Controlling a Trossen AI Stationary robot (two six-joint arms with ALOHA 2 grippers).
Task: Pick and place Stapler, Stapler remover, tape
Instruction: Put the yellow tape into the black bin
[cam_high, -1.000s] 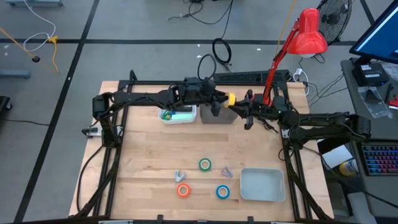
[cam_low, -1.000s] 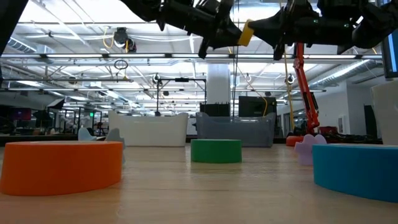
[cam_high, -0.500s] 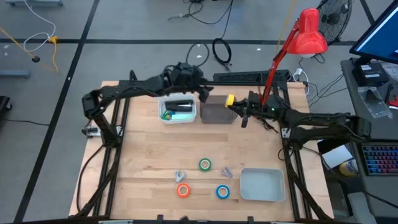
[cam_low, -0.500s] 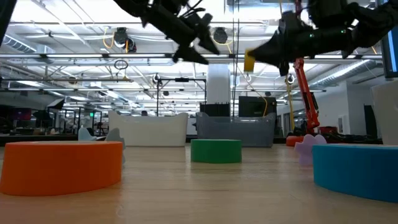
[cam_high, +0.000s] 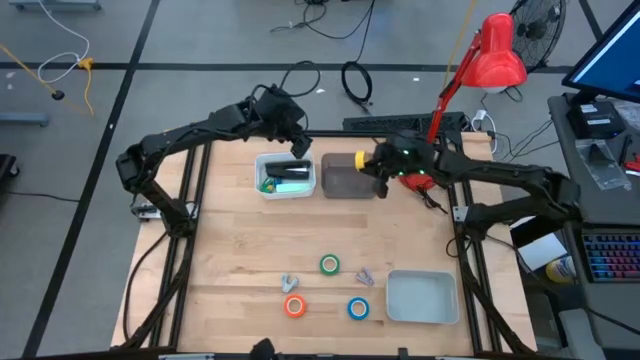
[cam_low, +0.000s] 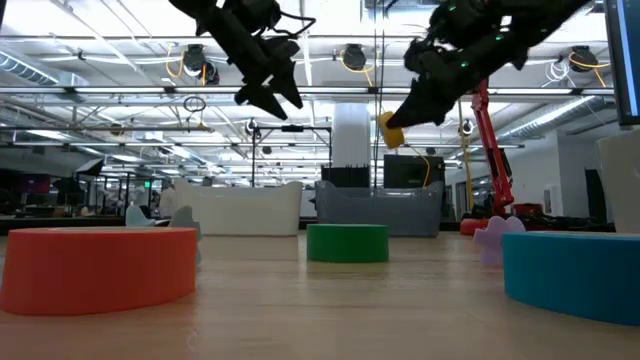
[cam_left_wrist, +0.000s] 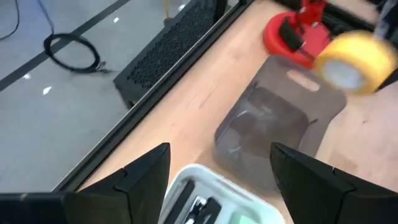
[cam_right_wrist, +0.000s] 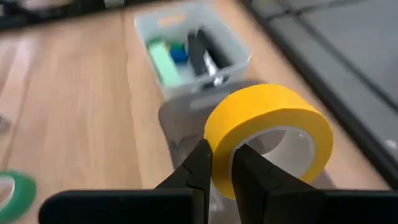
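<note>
My right gripper (cam_high: 368, 166) is shut on a yellow tape roll (cam_high: 360, 159), held in the air over the grey bin (cam_high: 343, 180). My left gripper (cam_high: 292, 128) stands open with nothing in it, above the table's far edge behind the white bin (cam_high: 285, 176). That bin holds a black stapler (cam_high: 291, 170). Green (cam_high: 329, 264), orange (cam_high: 294, 306) and blue (cam_high: 358, 308) tape rolls lie flat on the table near the front. Two small staple removers, grey (cam_high: 289, 283) and lilac (cam_high: 364, 276), lie among them. My right gripper pinches the yellow roll's wall (cam_right_wrist: 222, 163) between its two fingers, one finger (cam_right_wrist: 200, 163) on the outer band and one (cam_right_wrist: 250, 167) in the pale core. The fingers slant down from the table's right. The roll is lifted clear, tilted, above the grey bin.
A pale empty tray (cam_high: 421, 297) sits at the front right. A red desk lamp (cam_high: 497, 52) rises from its base (cam_left_wrist: 292, 34) at the far right, close behind my right arm. Bare wood lies between the bins and the tape rolls.
My left gripper has let go of the yellow roll, opened, and drawn back toward the table's far left, tipping downward. My right gripper has kept the roll, tipped downward and carried it lower and slightly left, over the grey bin.
</note>
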